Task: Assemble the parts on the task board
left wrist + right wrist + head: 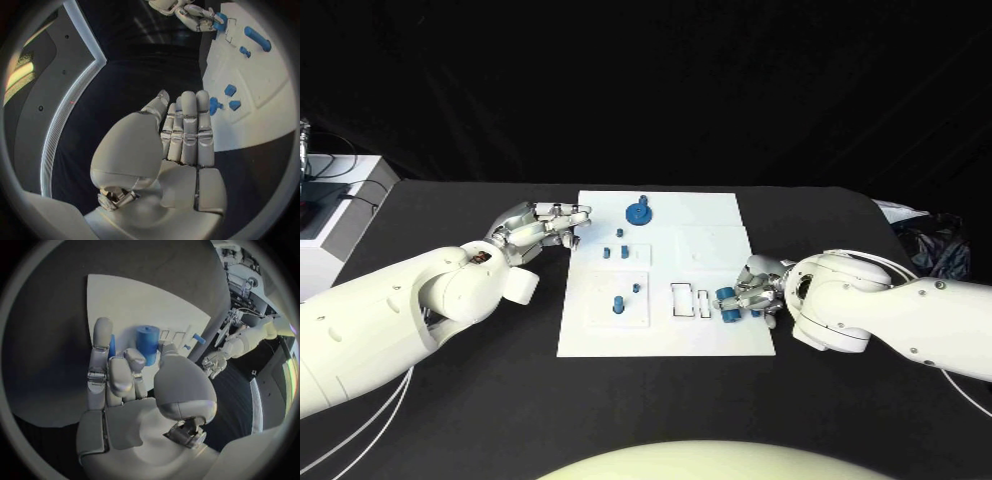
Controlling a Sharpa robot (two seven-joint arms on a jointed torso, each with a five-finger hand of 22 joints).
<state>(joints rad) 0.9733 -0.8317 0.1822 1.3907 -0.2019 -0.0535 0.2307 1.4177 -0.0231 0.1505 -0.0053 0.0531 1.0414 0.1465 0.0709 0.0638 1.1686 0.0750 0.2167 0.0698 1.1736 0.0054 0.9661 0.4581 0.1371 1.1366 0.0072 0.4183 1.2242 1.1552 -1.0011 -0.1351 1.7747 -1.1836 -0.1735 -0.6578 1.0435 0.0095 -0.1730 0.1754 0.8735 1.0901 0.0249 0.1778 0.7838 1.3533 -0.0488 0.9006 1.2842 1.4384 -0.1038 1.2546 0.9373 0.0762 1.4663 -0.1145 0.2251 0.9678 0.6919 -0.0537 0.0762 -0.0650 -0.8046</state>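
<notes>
Blue plastic is what my right robot hand (750, 296) has between its fingers: a short blue cylinder (147, 342), pinched near the lower right of the white task board (689, 335), just beside the small rectangular slots (689, 299) at centre frame in the head view. I judge this to be the carry-and-seat step for that part; whether it belongs in one of those slots I cannot tell from here. Next I would need to line the cylinder up over its seat, keep it on its side and press it down without nudging its neighbours. Only one outer finger of that robot hand stands fairly straight over the board in the right wrist view. My left robot hand (540, 226) sits at the board's upper left edge, over the black bench (473, 420), fingers held together and mostly straight, holding nothing; its tips lie near a few small blue pegs (230, 90). A round blue gear-like part (639, 211) stands at the top of the board, well apart from both.
</notes>
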